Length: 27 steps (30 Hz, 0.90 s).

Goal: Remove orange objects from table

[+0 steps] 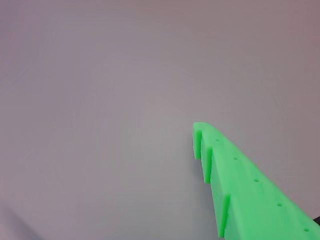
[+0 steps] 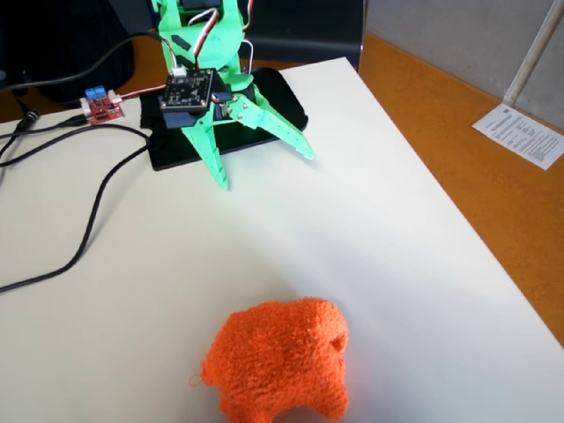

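The orange fuzzy plush lump [image 2: 279, 359] lies on the white table [image 2: 397, 229] near the front edge of the fixed view. My green gripper [image 2: 267, 168] hangs low near the black base plate at the back, well apart from the plush. Its two fingers are spread wide, open and empty. In the wrist view only one green toothed finger [image 1: 235, 175] shows, over bare white table [image 1: 100, 100]; the plush is out of that view.
A black glossy base plate [image 2: 282, 97] sits under the arm. Black cables [image 2: 97, 203] run across the table's left side. A small red circuit board [image 2: 101, 107] lies at the back left. Orange-brown floor [image 2: 476, 159] with a paper sheet [image 2: 524, 134] lies to the right.
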Each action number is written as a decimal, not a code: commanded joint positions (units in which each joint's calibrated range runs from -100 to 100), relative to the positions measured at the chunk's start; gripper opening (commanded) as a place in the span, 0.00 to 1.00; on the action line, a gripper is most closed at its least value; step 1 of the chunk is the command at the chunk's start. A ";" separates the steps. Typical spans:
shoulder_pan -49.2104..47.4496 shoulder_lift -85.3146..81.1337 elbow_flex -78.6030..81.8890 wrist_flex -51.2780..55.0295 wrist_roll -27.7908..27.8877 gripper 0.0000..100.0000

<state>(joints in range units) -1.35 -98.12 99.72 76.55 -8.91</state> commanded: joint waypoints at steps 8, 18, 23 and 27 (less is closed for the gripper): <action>-0.46 -0.36 -0.11 0.26 -0.15 0.52; -0.46 -0.36 -0.11 0.26 -0.15 0.52; -0.68 -0.36 -0.11 0.26 -0.39 0.52; 1.17 4.67 -4.95 -9.63 3.47 0.52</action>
<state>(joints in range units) -2.17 -98.12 99.72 75.06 -7.99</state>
